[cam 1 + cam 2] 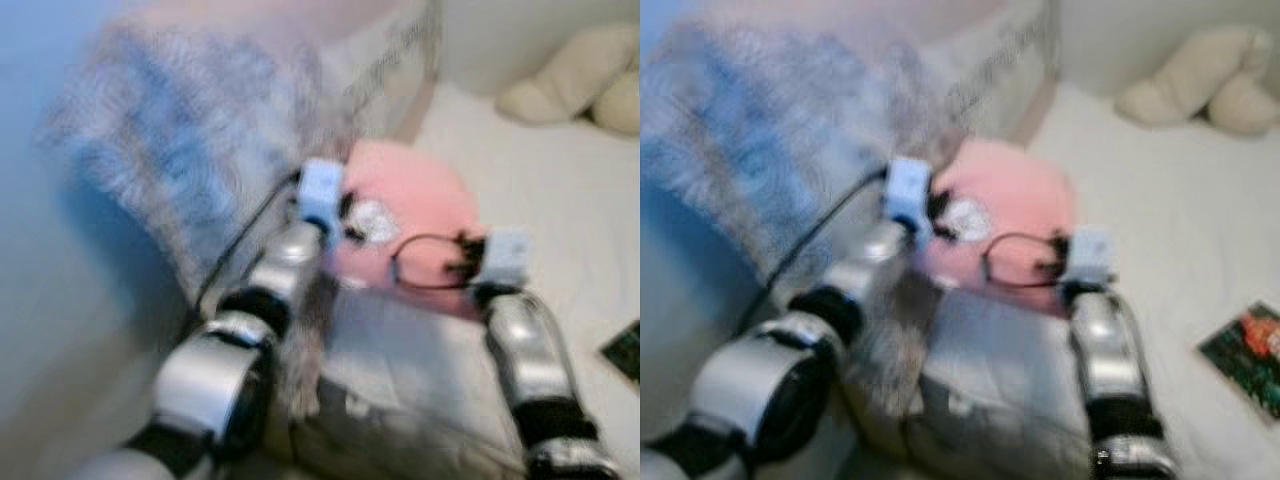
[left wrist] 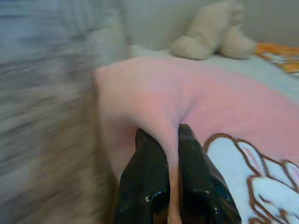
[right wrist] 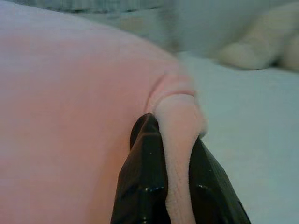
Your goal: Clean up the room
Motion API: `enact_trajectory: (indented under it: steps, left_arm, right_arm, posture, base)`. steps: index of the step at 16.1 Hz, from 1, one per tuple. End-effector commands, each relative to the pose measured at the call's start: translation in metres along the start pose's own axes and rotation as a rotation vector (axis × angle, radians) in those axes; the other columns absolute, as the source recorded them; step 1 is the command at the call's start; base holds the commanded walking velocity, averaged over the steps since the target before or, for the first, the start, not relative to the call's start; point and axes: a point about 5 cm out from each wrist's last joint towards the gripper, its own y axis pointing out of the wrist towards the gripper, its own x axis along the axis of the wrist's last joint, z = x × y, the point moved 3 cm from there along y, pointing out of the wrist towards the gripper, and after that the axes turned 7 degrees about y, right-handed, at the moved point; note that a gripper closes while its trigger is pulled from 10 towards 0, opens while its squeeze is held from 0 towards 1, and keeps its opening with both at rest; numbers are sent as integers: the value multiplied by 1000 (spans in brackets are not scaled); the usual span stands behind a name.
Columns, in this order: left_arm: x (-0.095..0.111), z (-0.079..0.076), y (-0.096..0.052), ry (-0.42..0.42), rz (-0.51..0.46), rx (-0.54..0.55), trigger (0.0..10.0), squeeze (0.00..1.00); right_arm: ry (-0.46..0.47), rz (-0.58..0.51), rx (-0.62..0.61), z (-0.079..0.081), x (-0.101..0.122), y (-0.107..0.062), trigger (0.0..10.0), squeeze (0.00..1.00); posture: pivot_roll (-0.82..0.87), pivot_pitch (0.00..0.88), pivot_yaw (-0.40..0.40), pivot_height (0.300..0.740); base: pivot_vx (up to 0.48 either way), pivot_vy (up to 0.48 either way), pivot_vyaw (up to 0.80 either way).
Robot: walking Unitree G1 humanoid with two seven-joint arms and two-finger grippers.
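No writing is reading clearly anywhere; the head views are blurring, and the only marking I am making out is a white rabbit picture (image 2: 261,186) outlined in brown on the one pink pillow (image 1: 420,205). I am holding that pillow with both grippers at once. My left gripper (image 2: 169,135) is pinching a raised fold of the pink cloth between its two black fingers (image 2: 145,172), close beside the rabbit picture. My right gripper (image 3: 173,135) is clamping a thicker rolled edge of the same pillow, the pink roll sitting squeezed between its two fingers (image 3: 145,177). From the head, the pillow is lying bunched between my two silver arms, on the white bed (image 1: 560,190), with a large grey-and-blue patterned cover (image 1: 190,150) hanging to my left and touching the pillow's edge. I am counting one cream plush toy (image 1: 585,85) lying at the far right of the bed, near the wall and well apart from the pillow. One flat, dark printed thing (image 1: 1250,360), red and green on its face, is lying on the bed to the right of my right arm; its print is too blurred to read. Something grey is below the pillow between my arms; I cannot tell what it is.
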Motion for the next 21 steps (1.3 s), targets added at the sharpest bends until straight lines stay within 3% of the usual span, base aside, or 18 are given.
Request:
enact_trajectory:
  steps: [1,2,4,6,8,10,13,16,18,21]
  left_arm:
    - [20,14,3,-34,-39,68,10000,0]
    - [21,11,4,-32,-35,73,10000,0]
    - [18,10,5,59,-15,121,10000,0]
    - [-2,17,-1,121,44,173,10000,0]
    - [-20,25,-7,99,106,198,10000,0]
    - [-23,30,-8,130,121,199,10000,0]
    - [1,45,-5,122,63,243,10000,0]
    - [31,47,0,222,-16,212,10000,0]
    - [39,44,2,244,-38,188,10000,0]
    - [55,34,6,238,-89,148,10000,0]
  right_arm:
    - [-19,-31,-76,-19,17,11,10000,0]
    - [-31,-14,-70,-20,17,15,10000,0]
    - [-35,94,-14,-9,1,24,10000,0]
    - [58,237,14,10,-27,23,10000,0]
    - [76,291,18,26,-37,22,10000,0]
    - [111,305,14,34,-38,24,10000,0]
    - [134,270,30,48,-22,34,10000,0]
    - [203,259,62,67,-17,37,10000,0]
    - [226,257,49,69,-17,37,10000,0]
    - [178,174,64,75,2,44,10000,0]
  posture:
    - [113,41,27,740]
    - [100,72,31,740]
    - [69,149,34,740]
    - [9,300,0,740]
    - [-14,354,-27,740]
    - [-17,370,-39,740]
    - [-7,363,-54,740]
    - [-2,354,-55,740]
    - [-3,356,-53,740]
    - [3,356,-57,740]
  base:
    - [0,0,0]
    - [0,0,0]
    - [0,0,0]
    - [0,0,0]
    - [0,0,0]
    - [0,0,0]
    - [0,0,0]
    - [0,0,0]
    - [0,0,0]
    - [0,0,0]
